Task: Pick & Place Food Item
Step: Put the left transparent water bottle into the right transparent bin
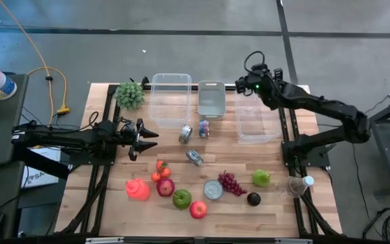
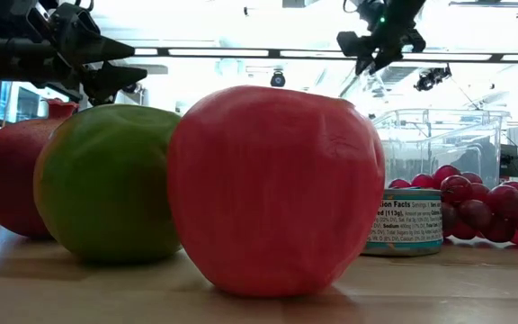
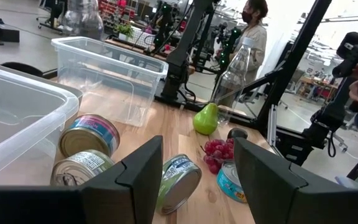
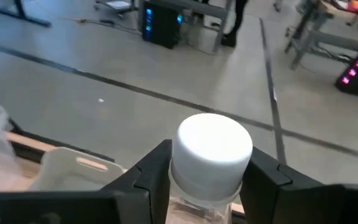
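My left gripper (image 1: 146, 141) (image 3: 197, 162) hovers open over the table's left-middle, pointing right toward several cans (image 3: 89, 134) and away from the tomatoes (image 1: 161, 171). Near the front edge rest a red apple (image 1: 198, 209) (image 2: 272, 189), a green apple (image 1: 181, 198), a pomegranate (image 1: 165, 187), grapes (image 1: 230, 181), a pear (image 1: 261, 178) and a dark plum (image 1: 253, 198). My right gripper (image 1: 241, 86) (image 4: 205, 180) is raised high by the far edge, beside the grey bin (image 1: 210, 98), shut on a clear bottle with a white cap (image 4: 213, 149). My right gripper pinches the clear bottle at its neck (image 4: 201, 190), just under the white cap, one finger (image 4: 151, 177) on each side. The cap sticks out past the fingertips. The bottle is lifted clear of the table, and its body is hidden behind the fingers.
Two clear bins (image 1: 170, 98) (image 1: 256, 123) and the grey bin stand along the far side, with a green leafy bunch (image 1: 130, 95) at far left. A pink item (image 1: 137, 190) lies front left, and another clear bottle (image 1: 300, 184) stands at the right edge. A person (image 3: 253, 28) stands beyond the table.
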Available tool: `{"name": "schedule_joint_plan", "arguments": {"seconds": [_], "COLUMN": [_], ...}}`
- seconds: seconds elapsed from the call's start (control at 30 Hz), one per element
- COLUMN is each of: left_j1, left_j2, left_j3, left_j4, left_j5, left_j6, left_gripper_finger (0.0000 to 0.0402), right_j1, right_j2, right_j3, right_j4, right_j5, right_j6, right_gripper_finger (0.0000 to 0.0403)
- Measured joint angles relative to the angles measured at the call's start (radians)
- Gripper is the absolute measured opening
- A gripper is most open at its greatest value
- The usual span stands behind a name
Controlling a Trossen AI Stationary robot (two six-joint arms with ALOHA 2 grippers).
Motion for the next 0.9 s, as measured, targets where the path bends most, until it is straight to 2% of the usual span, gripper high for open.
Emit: {"name": "schedule_joint_plan", "arguments": {"seconds": [0.13,0.4,0.63,0.9], "left_j1": [0.000,0.000,0.000,0.000], "left_j2": [0.000,0.000,0.000,0.000], "left_j3": [0.000,0.000,0.000,0.000], "left_j4": [0.000,-0.005,-0.005,-0.004], "left_j5": [0.000,0.000,0.000,0.000], "left_j6": [0.000,0.000,0.000,0.010], "left_gripper_finger": [0.0191,0.0191,0.0191,0.0191], "right_j1": [0.003,-0.002,-0.002,-0.002], "right_j2": [-0.014,-0.014,-0.014,-0.014], "right_j3": [-0.058,-0.135,-0.143,-0.143], "right_j4": [0.114,0.172,0.180,0.180], "right_j5": [-0.019,-0.001,-0.054,-0.054], "right_j6": [-0.051,-0.047,-0.050,-0.050], "right_gripper_finger": [0.0127,0.0136,0.0150,0.0170]}}
